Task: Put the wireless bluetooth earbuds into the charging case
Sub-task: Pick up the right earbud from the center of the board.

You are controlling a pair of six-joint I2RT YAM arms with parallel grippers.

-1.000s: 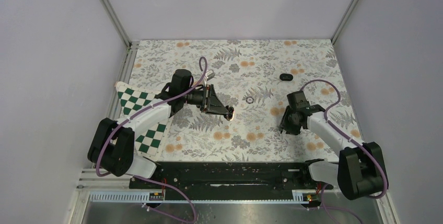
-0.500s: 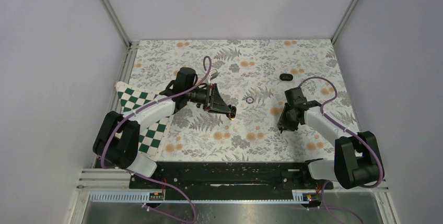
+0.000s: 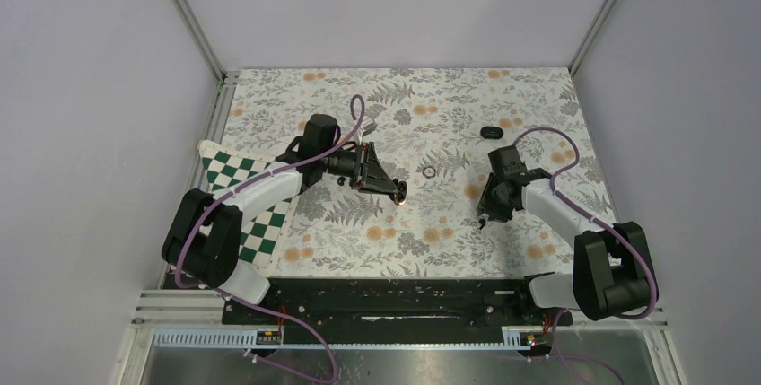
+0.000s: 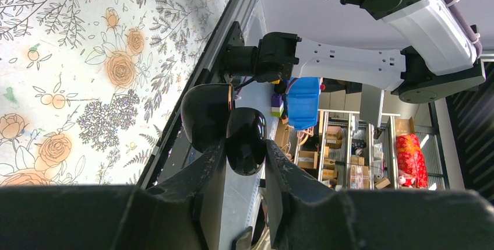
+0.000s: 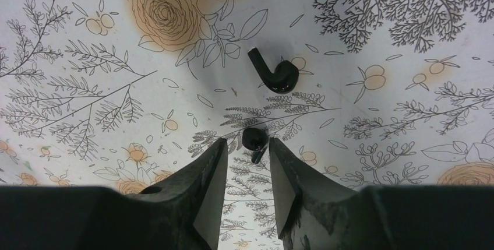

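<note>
We see the left gripper [image 4: 244, 151] clamped on the charging case [image 4: 246, 139], its lid swung open past the fingertips and held off the table [image 5: 87, 57], we judge to present its sockets. The right gripper [image 5: 249, 143] has its jaws apart astride 1 earbud [image 5: 254, 138] between the fingertips, with a gap on 1 side, so it is not yet pinched. The 2nd earbud [image 5: 275, 74] lies just ahead of them.
</note>
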